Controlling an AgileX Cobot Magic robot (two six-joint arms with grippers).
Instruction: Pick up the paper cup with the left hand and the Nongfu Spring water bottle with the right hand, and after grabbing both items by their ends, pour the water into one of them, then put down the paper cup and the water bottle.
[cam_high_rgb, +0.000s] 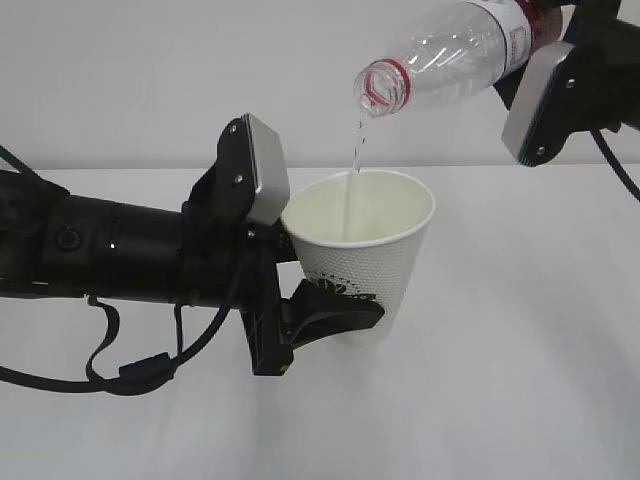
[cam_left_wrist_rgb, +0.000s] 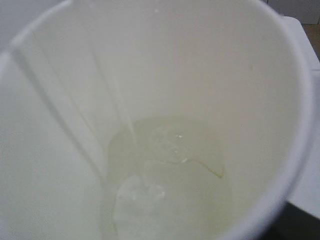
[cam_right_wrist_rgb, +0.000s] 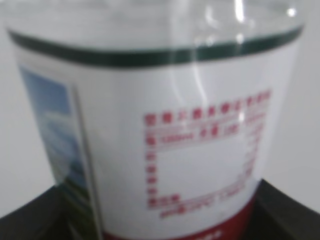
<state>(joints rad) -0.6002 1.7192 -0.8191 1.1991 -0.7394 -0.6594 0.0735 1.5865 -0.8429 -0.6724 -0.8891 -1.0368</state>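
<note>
Nearest the camera, the left hand (cam_high_rgb: 335, 315) reaches in from the left with its black fingers clamped low on the wall of the paper cup (cam_high_rgb: 365, 255), which is held upright at the middle of the white table (cam_high_rgb: 520, 400); whether its base rests on the surface or hangs clear cannot be told. The thin-walled cup looks light and easily crushed, so a gentle hold low on the wall, under the rolled rim, seems wisest, and it grows heavier as it fills. A pale pool of the water (cam_left_wrist_rgb: 165, 175) already covers its bottom. Farther back and higher, at upper right, the right hand (cam_high_rgb: 560, 85) holds the base end of the Nongfu Spring water bottle (cam_high_rgb: 450, 55), tipped mouth-down toward the left, a thin stream falling from the capless neck into the cup. Its fingers are mostly out of frame, though the wrist view shows the label pressed between dark pads. The ribbed plastic would likely flex and slip under a hard squeeze. The count: one cup, one bottle, two arms.
</note>
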